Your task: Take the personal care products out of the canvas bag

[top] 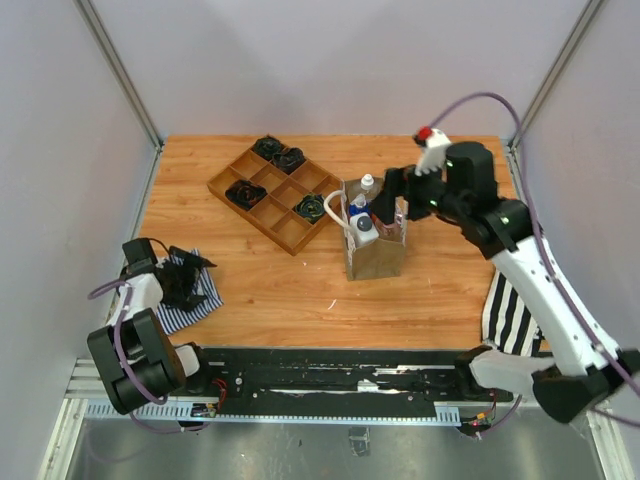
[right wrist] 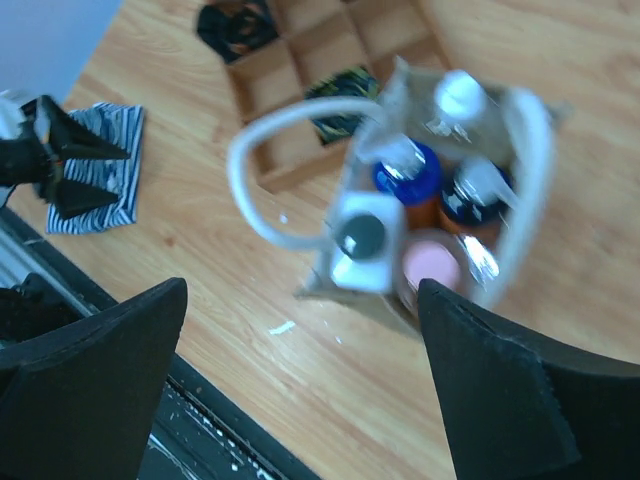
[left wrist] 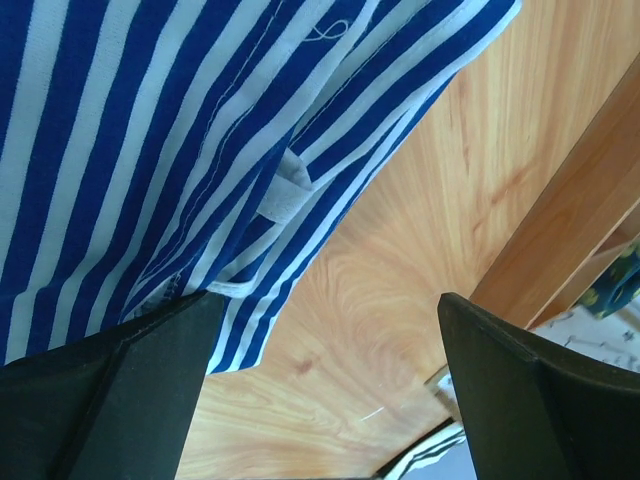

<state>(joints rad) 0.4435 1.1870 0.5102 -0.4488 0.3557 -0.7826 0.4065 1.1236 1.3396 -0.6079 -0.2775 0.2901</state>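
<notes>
Tabletop (top: 440, 290), bag (top: 375, 258) below R end effector (top: 390, 200)

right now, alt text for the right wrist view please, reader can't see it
Blurred look down past the open right gripper into the canvas bag, which holds five bottles: a white bottle with a dark grey cap, two blue bottles, a pink-capped bottle and a white-capped bottle. A wooden tray and a striped cloth lie beyond on the table.

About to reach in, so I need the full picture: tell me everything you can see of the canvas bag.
The canvas bag is a small tan-brown fabric tote, standing upright and open-topped on the wooden table. Two white rope handles loop from its rim. Five bottles stand inside, tops showing. The open right end effector hovers above, not touching.
</notes>
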